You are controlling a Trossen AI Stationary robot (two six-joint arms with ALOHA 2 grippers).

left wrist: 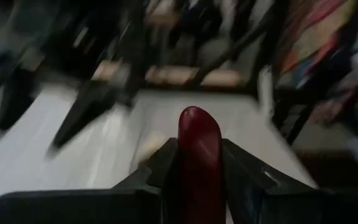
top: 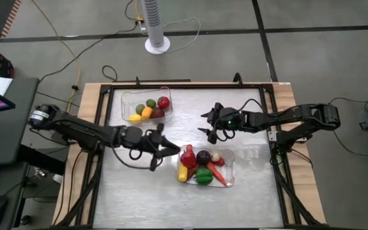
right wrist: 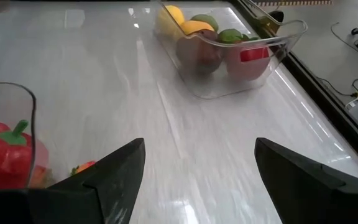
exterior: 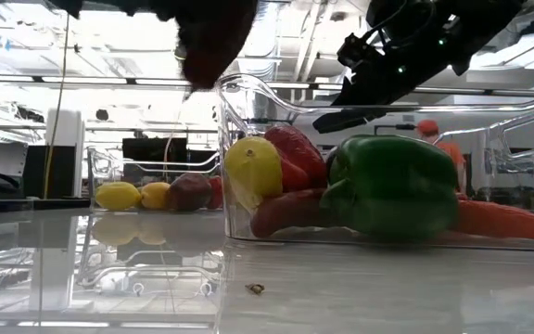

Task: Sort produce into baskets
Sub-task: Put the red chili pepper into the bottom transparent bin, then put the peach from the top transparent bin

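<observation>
The left gripper (top: pixel 165 149) was clenched on a dark red, glossy long piece (left wrist: pixel 199 158), its rounded tip poking out past the two dark fingers (left wrist: pixel 244 171). It hung over the bare table (top: pixel 139 198), just beside the left edge of the near basket (top: pixel 230 183).

That near basket, a clear shallow tray with rounded corners, held a red pepper (top: pixel 188 157), a yellow piece (top: pixel 183 173), a dark purple round one (top: pixel 204 157), a green bell pepper (top: pixel 204 177), a carrot (top: pixel 218 174) and a small pale round piece (top: pixel 215 155). From table height the green pepper (exterior: pixel 392 186) looked lobed and shiny, with the yellow piece (exterior: pixel 253 170) and a red one (exterior: pixel 295 153) pressed against the clear wall beside it.

The far basket (top: pixel 129 97), well apart toward the table's back left, held a lemon (top: pixel 135 117), an orange-yellow round fruit (top: pixel 147 112), two green round ones (top: pixel 151 103) and red fruit (top: pixel 163 102).

The right gripper (top: pixel 212 122) hovered released, fingers spread wide with nothing between them, over the table between the two baskets.

No readable writing or brand showed on the baskets or produce.
</observation>
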